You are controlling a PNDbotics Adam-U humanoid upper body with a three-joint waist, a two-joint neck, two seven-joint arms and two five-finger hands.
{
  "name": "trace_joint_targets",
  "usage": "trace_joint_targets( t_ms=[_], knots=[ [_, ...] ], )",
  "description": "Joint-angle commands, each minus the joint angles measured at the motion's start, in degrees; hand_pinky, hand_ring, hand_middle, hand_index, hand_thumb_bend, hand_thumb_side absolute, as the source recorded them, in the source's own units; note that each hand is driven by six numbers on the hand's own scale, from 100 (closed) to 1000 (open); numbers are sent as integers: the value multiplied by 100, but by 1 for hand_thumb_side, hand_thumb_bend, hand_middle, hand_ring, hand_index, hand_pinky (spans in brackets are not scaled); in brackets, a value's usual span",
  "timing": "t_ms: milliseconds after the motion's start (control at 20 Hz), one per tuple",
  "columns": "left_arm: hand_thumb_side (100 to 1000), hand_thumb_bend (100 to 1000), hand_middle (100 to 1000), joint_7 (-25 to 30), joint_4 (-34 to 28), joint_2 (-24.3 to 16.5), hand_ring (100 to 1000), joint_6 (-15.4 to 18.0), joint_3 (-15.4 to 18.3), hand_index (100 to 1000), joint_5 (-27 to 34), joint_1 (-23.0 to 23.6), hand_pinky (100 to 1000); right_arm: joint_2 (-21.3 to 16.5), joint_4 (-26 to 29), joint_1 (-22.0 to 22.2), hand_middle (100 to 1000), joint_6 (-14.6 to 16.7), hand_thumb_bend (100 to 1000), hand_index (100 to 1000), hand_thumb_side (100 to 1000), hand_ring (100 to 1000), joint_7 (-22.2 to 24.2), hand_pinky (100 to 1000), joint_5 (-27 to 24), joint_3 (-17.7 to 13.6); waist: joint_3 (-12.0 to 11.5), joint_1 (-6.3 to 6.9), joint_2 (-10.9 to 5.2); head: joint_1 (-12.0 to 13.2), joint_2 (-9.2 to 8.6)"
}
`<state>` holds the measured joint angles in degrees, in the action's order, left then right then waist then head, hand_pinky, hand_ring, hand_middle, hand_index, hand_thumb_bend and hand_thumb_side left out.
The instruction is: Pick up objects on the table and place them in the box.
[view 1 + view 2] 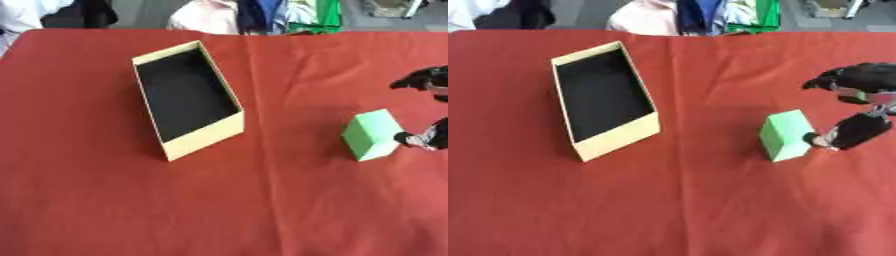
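The right hand [852,107] came in from the right edge, spread around the green block [786,135]: one finger hovered by the block's near right side, while the other fingers hung apart above its far side, so nothing was gripped yet. The left hand was out of view. The block stood on the red tablecloth [684,210], well apart from the box [616,137], which lay empty to the left with its opening up. To grasp well, the upper fingers probably needed to settle on the far face and close squarely, without tipping the block.
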<state>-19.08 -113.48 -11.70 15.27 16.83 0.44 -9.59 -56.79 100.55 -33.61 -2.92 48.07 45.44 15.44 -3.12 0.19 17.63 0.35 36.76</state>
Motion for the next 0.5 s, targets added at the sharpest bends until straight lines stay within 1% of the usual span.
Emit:
trace_joint_targets(
  t_ms=[50,500],
  knots=[
    [391,100,599,22,-111,-177,625,3,14,715,-18,-9,566,-321,56,-168,922,93,371,1000,566,884,-3,890,-130,98,28,-93,-195,51,63],
    [394,100,599,41,-111,-163,626,-2,-1,715,4,-3,566,-221,-48,-408,928,162,360,1000,554,884,-81,889,-167,306,2,-64,-190,62,23]
  ],
)
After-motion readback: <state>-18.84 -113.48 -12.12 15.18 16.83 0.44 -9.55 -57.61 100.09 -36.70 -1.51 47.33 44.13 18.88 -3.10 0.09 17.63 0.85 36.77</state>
